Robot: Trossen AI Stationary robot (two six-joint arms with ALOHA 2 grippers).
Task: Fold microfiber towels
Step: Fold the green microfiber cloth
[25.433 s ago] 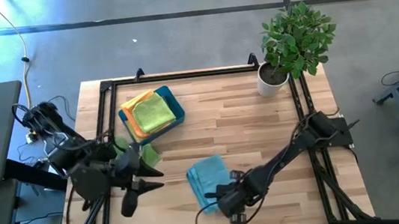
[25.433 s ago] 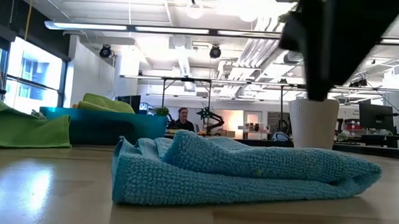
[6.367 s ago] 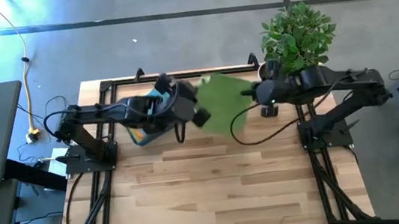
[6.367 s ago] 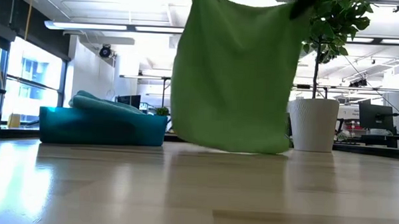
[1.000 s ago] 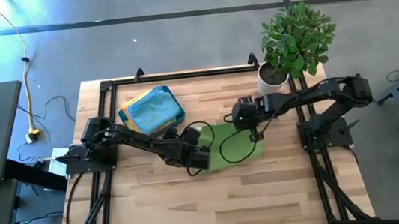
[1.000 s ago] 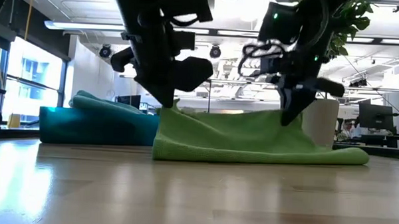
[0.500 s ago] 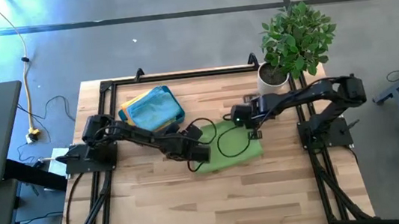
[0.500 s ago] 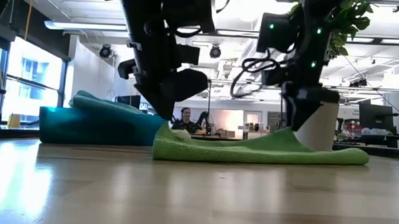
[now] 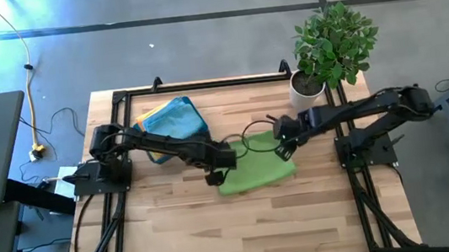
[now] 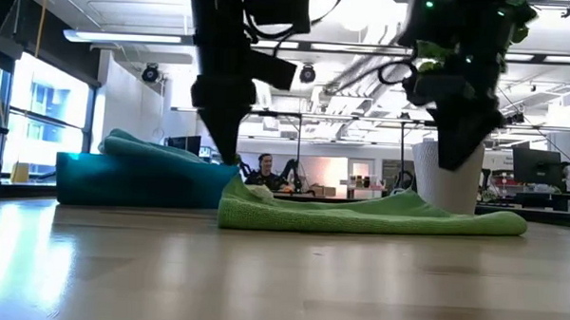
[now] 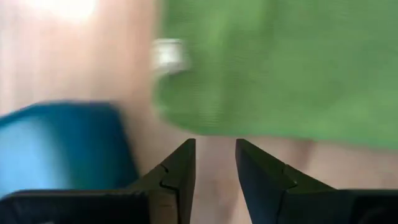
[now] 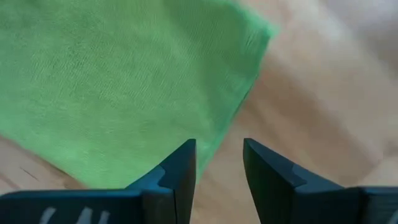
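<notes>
A lime green microfiber towel [image 9: 255, 172] lies on the wooden table, low and seemingly doubled over in the low view [image 10: 359, 218]. My left gripper [image 9: 213, 176] hangs open above its left end, just off a corner with a white tag [image 11: 169, 55]. The right gripper [image 9: 282, 149] hangs open above the towel's far right corner [image 12: 258, 31]. In the wrist views the cloth [image 11: 280, 68] [image 12: 124, 81] lies beyond the fingertips, nothing between them. More towels, a light blue one [image 9: 177, 119] on top, are piled in the teal tray [image 10: 122, 188].
The teal tray stands at the table's far left, close behind my left arm. A potted plant in a white pot [image 9: 305, 90] stands at the far right corner, behind my right arm. Bare wood [image 9: 244, 225] fills the near half of the table.
Both grippers have opened and let go of the green towel's raised edge, which has sunk onto the cloth below. Both have risen a little above it and rolled about their own pointing lines. The towel's lower part has stayed where it was.
</notes>
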